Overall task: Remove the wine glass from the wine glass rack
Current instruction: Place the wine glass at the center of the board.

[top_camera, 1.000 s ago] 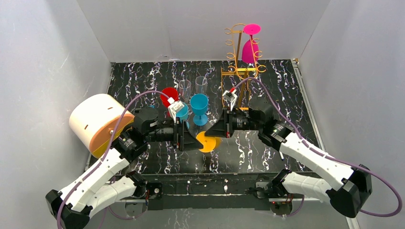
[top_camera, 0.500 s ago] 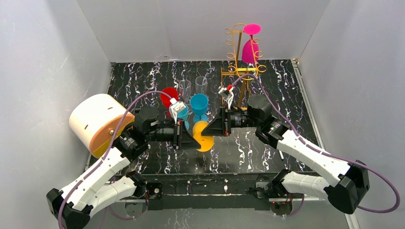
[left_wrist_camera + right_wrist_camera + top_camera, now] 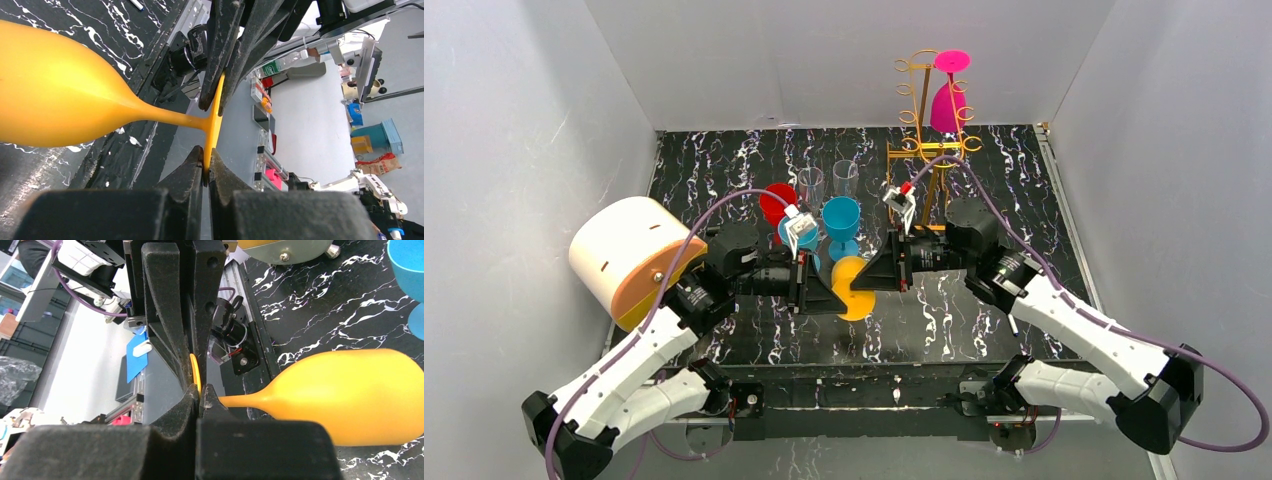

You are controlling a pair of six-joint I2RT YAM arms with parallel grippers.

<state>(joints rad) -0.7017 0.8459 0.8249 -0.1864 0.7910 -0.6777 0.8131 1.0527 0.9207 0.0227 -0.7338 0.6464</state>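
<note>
Left tool [image 3: 206, 161], right tool [image 3: 218, 102] both pinch yellow wine glass [image 3: 60, 92] foot.

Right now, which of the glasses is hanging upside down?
The bright pink plastic wine glass, foot up on the tall gold wire rack. No other glass hangs there.

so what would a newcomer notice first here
A yellow wine glass is held sideways at mid-table, both arms' jaws shut on its flat foot from opposite sides. At the back, a pink wine glass hangs upside down on the gold wine glass rack. A big cream drum sits at the left.
</note>
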